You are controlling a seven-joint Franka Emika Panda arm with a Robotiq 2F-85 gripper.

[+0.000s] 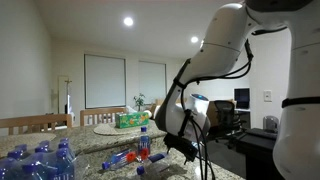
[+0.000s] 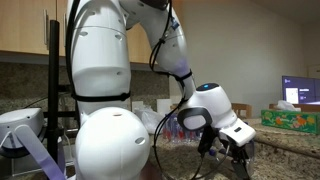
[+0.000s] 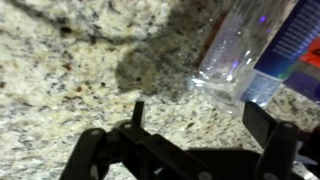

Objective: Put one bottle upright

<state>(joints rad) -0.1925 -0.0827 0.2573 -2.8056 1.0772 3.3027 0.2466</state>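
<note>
In the wrist view a clear plastic bottle (image 3: 240, 55) with a blue label lies on the speckled granite counter (image 3: 70, 70) at the upper right. My gripper (image 3: 200, 118) is open and empty, its fingers just short of the bottle, which is not between them. In an exterior view my gripper (image 1: 186, 148) hangs low over the counter, to the right of an upright bottle (image 1: 145, 141) and a lying bottle with a red label (image 1: 122, 157). In an exterior view my gripper (image 2: 236, 152) is down at the counter.
A cluster of several blue-capped bottles (image 1: 40, 160) stands at the counter's near left. A green box (image 1: 129, 120) sits at the back of the counter. A monitor (image 1: 241, 98) and desk are at the right. The robot's white base (image 2: 105, 130) fills much of an exterior view.
</note>
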